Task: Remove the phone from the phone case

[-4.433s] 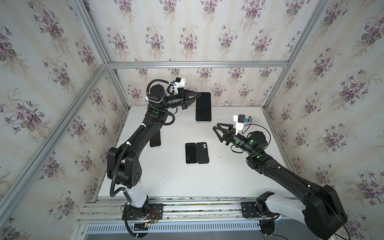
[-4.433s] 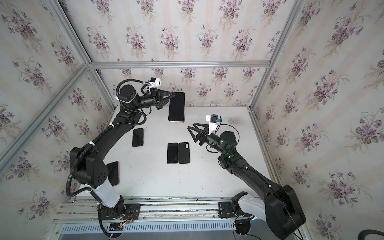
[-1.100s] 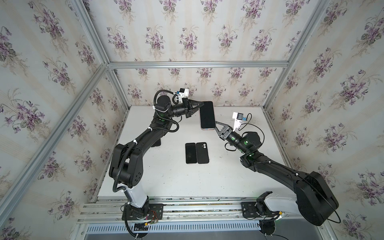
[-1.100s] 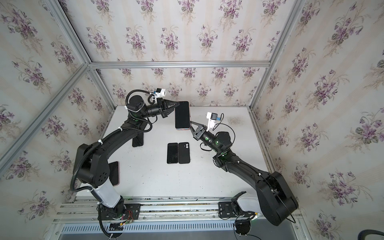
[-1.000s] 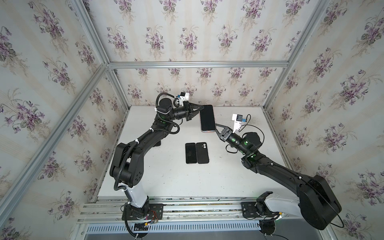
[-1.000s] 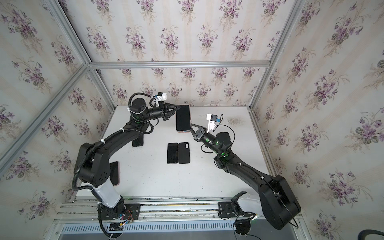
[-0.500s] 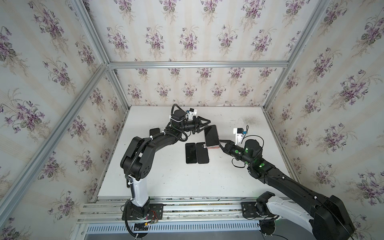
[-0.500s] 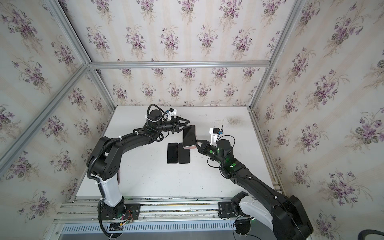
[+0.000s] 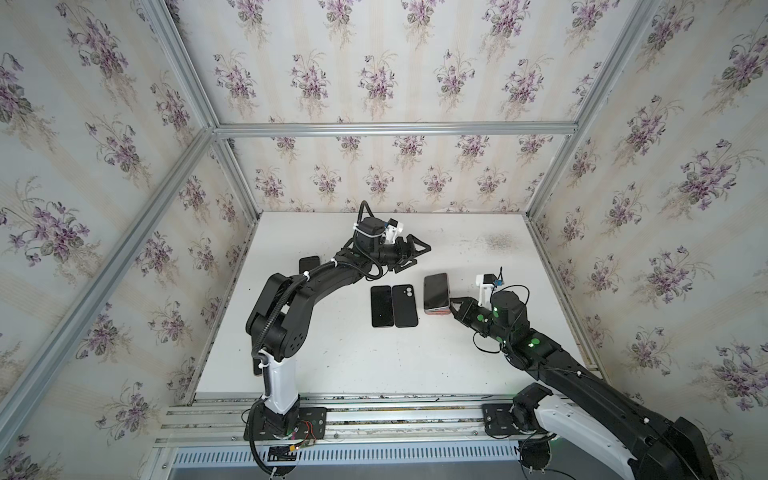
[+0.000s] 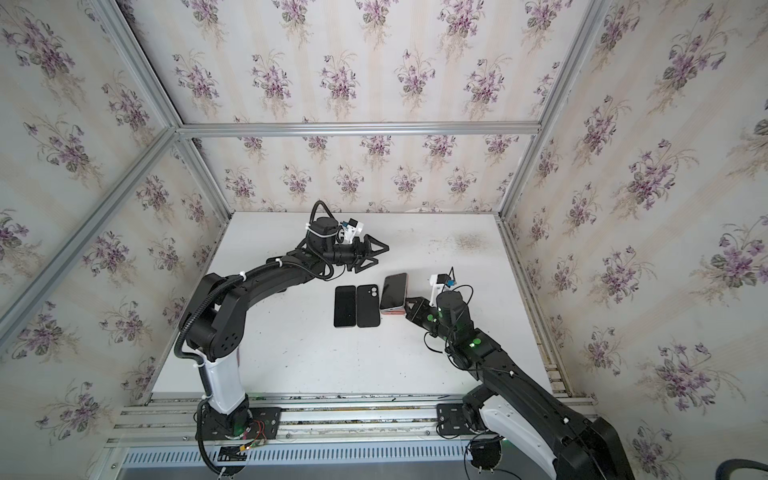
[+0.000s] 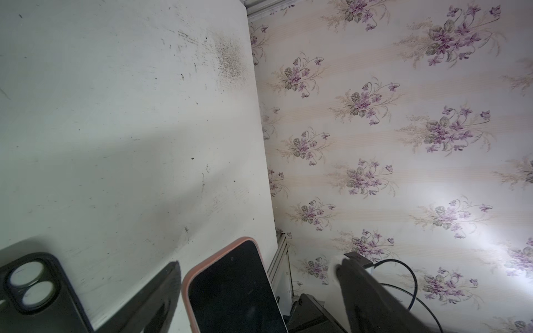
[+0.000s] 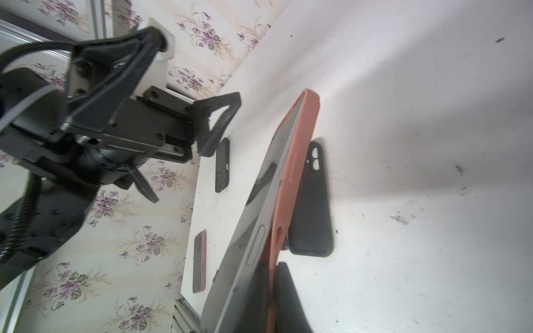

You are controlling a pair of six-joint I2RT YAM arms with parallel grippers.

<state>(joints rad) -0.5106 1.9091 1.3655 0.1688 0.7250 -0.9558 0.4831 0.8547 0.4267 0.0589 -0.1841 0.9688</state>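
Note:
The phone [image 9: 435, 291] [image 10: 394, 291], dark screen up, sits in a salmon-pink phone case [image 9: 436, 312] [image 10: 392, 311] low over the table, right of the black pair. My right gripper [image 9: 451, 305] [image 10: 409, 305] is shut on the case's near end. In the right wrist view the phone's silver edge [image 12: 253, 248] stands away from the case [image 12: 291, 178] at my right gripper [image 12: 272, 268], one finger between them. My left gripper [image 9: 415, 258] [image 10: 376, 258] hangs open beyond the phone, touching nothing. In the left wrist view the phone [image 11: 233, 291] lies between its spread fingers [image 11: 161, 288].
A black phone [image 9: 381, 305] and an empty black case [image 9: 405, 305] [image 11: 31, 285] lie side by side at mid-table, just left of the held phone. Another dark case [image 9: 308, 263] lies far left, and a pink-cased phone [image 12: 199, 259] near the left edge. Papered walls enclose the table.
My left arm carried the phone down from the air to my right gripper, which closed on the case. My left gripper then opened, let go and drew back; my right gripper kept its hold.

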